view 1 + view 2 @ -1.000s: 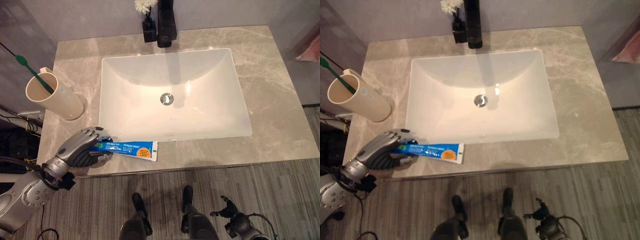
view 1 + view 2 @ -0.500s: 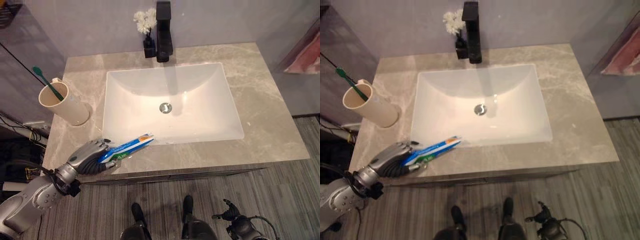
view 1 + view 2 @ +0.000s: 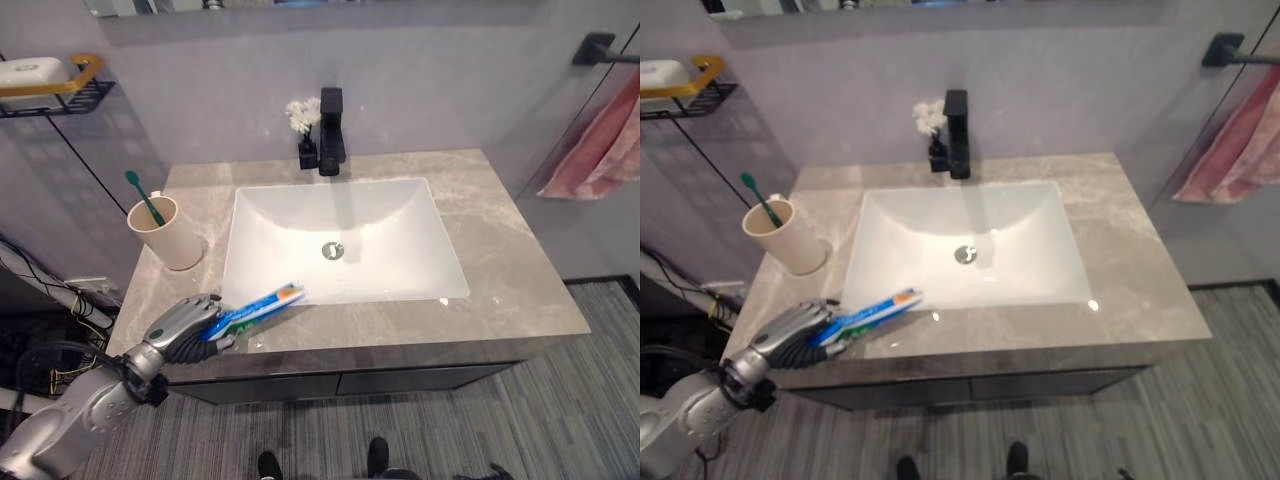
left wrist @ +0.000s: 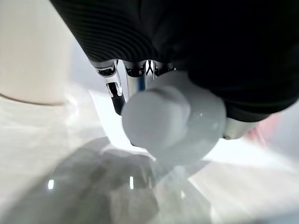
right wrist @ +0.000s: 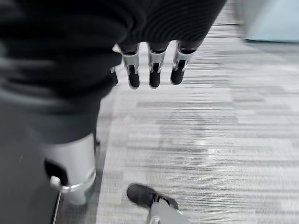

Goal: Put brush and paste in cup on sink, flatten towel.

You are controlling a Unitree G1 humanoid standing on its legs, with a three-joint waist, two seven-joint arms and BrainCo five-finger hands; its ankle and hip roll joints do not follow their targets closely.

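From the head views, the toothpaste tube (image 3: 253,309) is seen clasped in the curled left hand (image 3: 186,327), raised near the cup (image 3: 167,231) holding the toothbrush (image 3: 144,196). Its white cap (image 4: 156,119) is shown close-up at the left wrist. At the right wrist, the right hand (image 5: 152,65) is seen slack and empty over the floor (image 5: 201,140).

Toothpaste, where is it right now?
The toothpaste is in the left hand at the counter's front left, its end slanting toward the sink, with the cup behind.
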